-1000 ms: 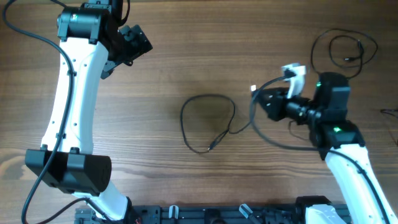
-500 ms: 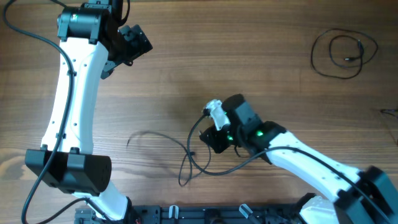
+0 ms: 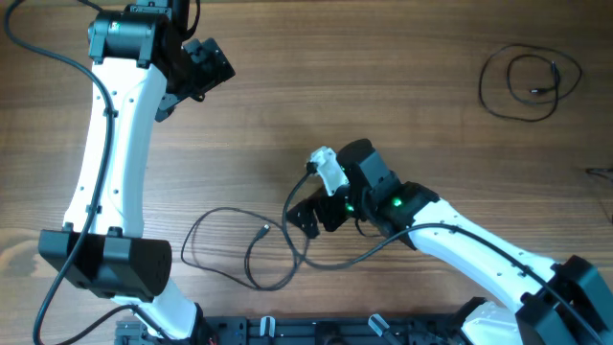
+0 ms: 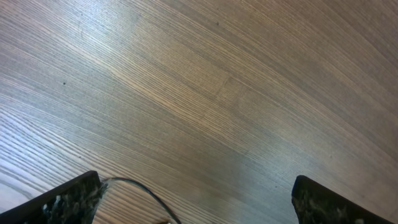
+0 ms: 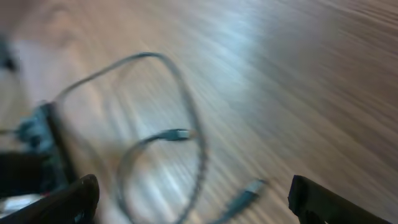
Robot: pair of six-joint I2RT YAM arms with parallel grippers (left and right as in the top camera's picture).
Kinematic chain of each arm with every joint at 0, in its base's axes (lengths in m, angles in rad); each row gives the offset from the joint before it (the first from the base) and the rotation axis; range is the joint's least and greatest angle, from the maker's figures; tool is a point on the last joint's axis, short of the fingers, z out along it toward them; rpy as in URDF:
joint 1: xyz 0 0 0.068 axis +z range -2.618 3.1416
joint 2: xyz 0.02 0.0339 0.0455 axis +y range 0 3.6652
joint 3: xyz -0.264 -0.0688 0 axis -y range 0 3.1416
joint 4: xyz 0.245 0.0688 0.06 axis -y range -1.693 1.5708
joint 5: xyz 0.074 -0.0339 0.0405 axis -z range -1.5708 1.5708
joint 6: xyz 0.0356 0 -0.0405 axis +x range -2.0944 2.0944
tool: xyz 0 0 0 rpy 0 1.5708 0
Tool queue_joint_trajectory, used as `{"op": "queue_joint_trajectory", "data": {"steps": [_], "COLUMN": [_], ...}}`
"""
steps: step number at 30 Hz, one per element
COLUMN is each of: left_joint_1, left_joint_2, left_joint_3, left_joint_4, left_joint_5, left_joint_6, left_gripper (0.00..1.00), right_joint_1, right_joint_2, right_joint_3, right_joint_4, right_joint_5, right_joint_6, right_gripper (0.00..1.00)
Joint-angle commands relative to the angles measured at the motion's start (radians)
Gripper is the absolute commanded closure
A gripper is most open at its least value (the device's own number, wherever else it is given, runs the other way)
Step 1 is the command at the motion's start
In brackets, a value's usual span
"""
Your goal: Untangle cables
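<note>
I read the table as nearly sorted; the two cables lie well apart, so the step in hand is laying this nearer cord out cleanly. My left arm is parked at the far left; my right arm reaches in low across the front centre. The left gripper shows both fingers at the outer edges of its wrist view, spread wide with a dark cable on the wood between them, near the left finger. The right gripper is likewise spread wide and grips nothing, though its wrist view is blurred. The coiled cable sits alone at the far right corner; I would leave it be. The loose cable lies in an open loop near the front edge, just left of the right gripper; from overhead it appears to cross itself once, though I cannot be sure. Its plug rests inside the loop, apart from the fingers. To finish well, I judge the right gripper should rise straight up first, so that neither finger nor the arm's own thicker wire drags the cord; then, if the crossing is real, pinch close behind the plug and draw it slowly outward, low over the wood.
</note>
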Motion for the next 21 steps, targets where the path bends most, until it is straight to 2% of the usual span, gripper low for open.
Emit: {"op": "queue_joint_trajectory", "data": {"steps": [1,2,5,6,8,9,10,12,17,19,21], "left_joint_1": [-0.003,-0.003,-0.003,-0.003,-0.003,-0.003,-0.003,-0.003,-0.003,-0.003,-0.003], "left_joint_2": [-0.014,-0.014,-0.014,-0.014,-0.014,-0.014,-0.014,-0.014,-0.014,-0.014,-0.014], "left_joint_3": [0.003,0.003,0.003,0.003,0.003,0.003,0.003,0.003,0.003,0.003,0.003], "left_joint_4": [-0.001,-0.001,-0.001,-0.001,-0.001,-0.001,-0.001,-0.001,-0.001,-0.001,0.000], "left_joint_5": [-0.010,-0.010,-0.010,-0.010,-0.010,-0.010,-0.010,-0.010,-0.010,-0.010,-0.010], "left_joint_6": [-0.009,-0.009,-0.009,-0.009,-0.009,-0.009,-0.009,-0.009,-0.009,-0.009,-0.009], "left_gripper": [0.00,0.00,0.00,0.00,0.00,0.00,0.00,0.00,0.00,0.00,0.00], "right_joint_1": [0.069,0.112,0.207,0.240,0.313,0.352,0.379,0.430,0.494,0.505,0.531], "right_joint_2": [-0.016,-0.016,-0.012,-0.012,-0.011,0.000,0.013,0.063,0.188,0.252,0.311], "right_joint_3": [0.024,0.024,0.024,0.024,0.024,0.024,0.024,0.024,0.024,0.049,0.101], "right_joint_4": [0.011,0.010,0.008,0.015,0.030,0.045,0.063,0.108,0.312,0.324,0.271], "right_joint_5": [-0.163,-0.130,0.023,0.068,0.161,0.218,0.259,0.286,0.385,0.378,0.370], "right_joint_6": [-0.184,-0.237,-0.313,-0.334,-0.383,-0.397,-0.395,-0.379,-0.240,-0.126,-0.153], "right_gripper": [0.00,0.01,0.11,0.11,0.02,0.01,0.01,0.10,0.23,0.24,0.21]}}
